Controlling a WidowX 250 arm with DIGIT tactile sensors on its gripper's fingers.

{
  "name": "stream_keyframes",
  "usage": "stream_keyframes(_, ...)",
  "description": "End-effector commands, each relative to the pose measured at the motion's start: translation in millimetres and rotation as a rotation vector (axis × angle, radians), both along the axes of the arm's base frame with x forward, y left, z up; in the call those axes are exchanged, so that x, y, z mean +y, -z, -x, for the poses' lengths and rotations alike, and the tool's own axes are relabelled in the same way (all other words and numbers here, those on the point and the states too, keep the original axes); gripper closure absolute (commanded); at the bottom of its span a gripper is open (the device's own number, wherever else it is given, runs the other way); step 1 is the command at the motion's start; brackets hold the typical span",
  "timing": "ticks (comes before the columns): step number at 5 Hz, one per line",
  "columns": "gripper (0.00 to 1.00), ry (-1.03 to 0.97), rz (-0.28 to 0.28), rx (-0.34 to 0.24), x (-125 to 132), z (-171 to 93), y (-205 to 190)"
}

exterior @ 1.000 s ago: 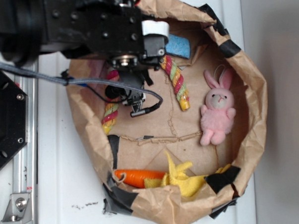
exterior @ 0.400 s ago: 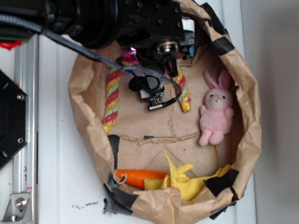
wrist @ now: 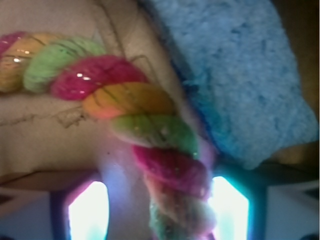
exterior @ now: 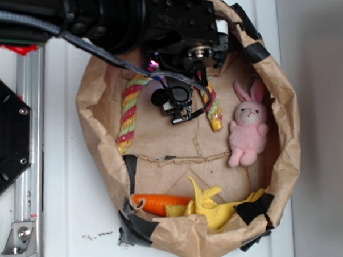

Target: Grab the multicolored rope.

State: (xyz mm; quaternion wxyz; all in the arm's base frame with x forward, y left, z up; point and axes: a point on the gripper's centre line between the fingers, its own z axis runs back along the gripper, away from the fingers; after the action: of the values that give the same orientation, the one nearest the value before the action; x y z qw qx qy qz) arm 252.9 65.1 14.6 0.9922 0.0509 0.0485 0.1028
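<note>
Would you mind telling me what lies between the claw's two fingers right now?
In the wrist view, the multicolored rope runs down between the two fingers of the claw; nothing else lies there.

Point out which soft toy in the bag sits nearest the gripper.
The multicolored rope: its arch passes right under the gripper, unlike the pink bunny and orange carrot, which lie farther away.

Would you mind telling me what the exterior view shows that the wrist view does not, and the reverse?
Only the exterior view shows the pink plush bunny, orange carrot toy, yellow cloth and the robot arm above. Only the wrist view shows the blue sponge beside the rope and the two fingers glowing on either side of it. Both show the multicolored rope.
</note>
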Motion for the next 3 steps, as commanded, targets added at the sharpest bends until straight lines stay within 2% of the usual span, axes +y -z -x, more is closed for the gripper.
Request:
stream_keyframes(1,1.0,0.066,-0.034,-0.039,-3,1,-23)
stream_keyframes(2,1.0,0.182,-0.137,-0.155,-30,-11,-72)
stream_keyframes(3,1.0,0.208,-0.075,-0.263,-62,-28,-125)
